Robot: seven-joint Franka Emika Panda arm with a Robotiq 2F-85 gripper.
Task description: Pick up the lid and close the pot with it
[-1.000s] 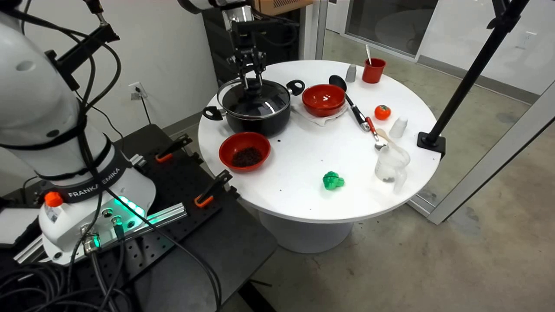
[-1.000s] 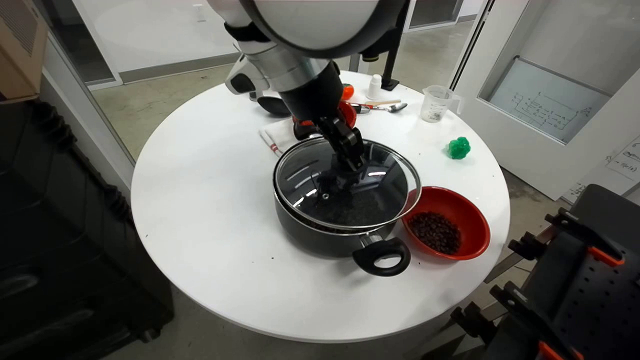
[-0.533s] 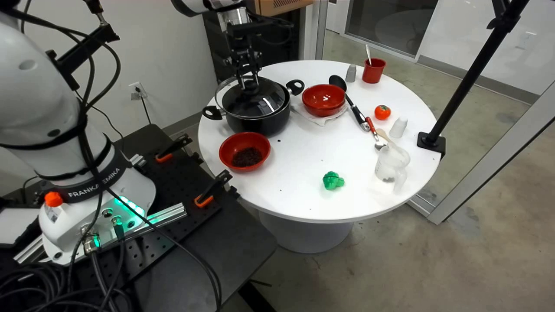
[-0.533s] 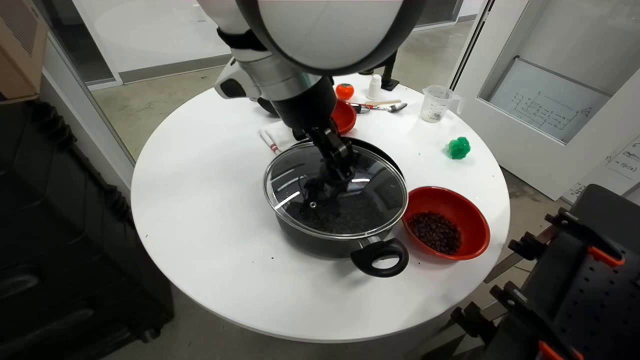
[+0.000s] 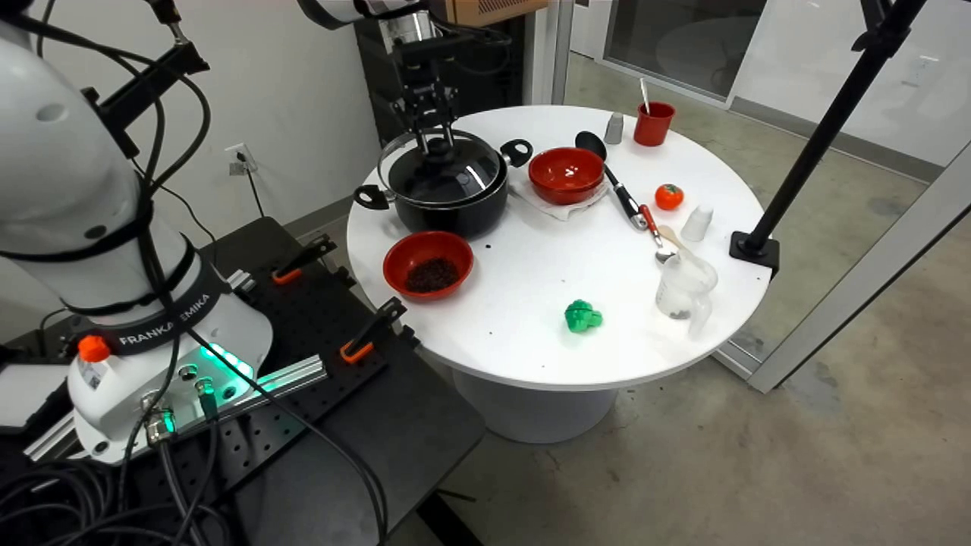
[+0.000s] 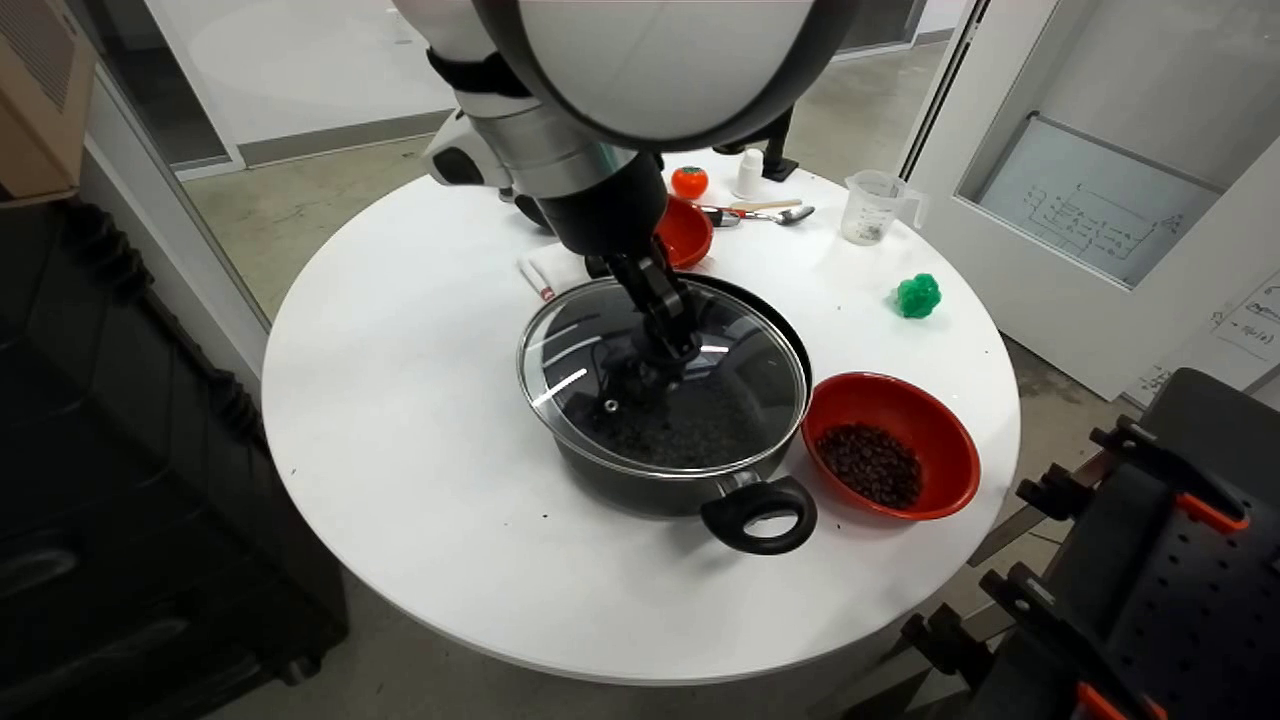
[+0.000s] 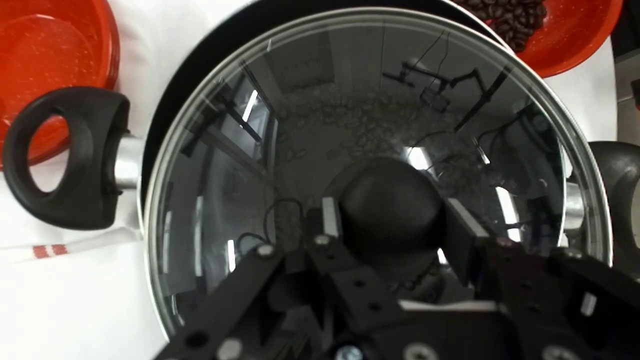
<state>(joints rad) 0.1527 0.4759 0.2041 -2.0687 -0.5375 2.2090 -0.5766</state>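
Wrist view, straight down past the end effector (image 7: 395, 217): drawn narrow and apparently pinching the dark knob (image 7: 389, 192) of the lid (image 7: 370, 135) between both fingers (image 7: 467, 218). Since a second ago, shifted sideways along with that lid, away from the bowl of dark beans (image 6: 945, 450) in an exterior view; over the last half second, only slightly further. So now above the pot (image 6: 640, 492) but off-centre, leaving a dark crescent of its mouth bare on the side of the end effector facing between the bowl of dark beans and the stacked red bowls (image 5: 565, 176), and seemingly overhanging on the opposite side. No telling about contact between lid and pot. For the task, probably done with picking up and well into aligning, but not yet closed. Best to ease back a little toward that crescent, then lower and let go; best not to press down here, for fear of tipping the lid or dropping one edge inside. As for pose, pointing steeply down in both exterior views, with a pot handle (image 7: 95, 160) out beyond each finger. Hung from the arm (image 6: 650, 75) above, reaching in from the white base (image 5: 155, 364), nearest the camera in an exterior view, beside the bench (image 5: 516, 303).
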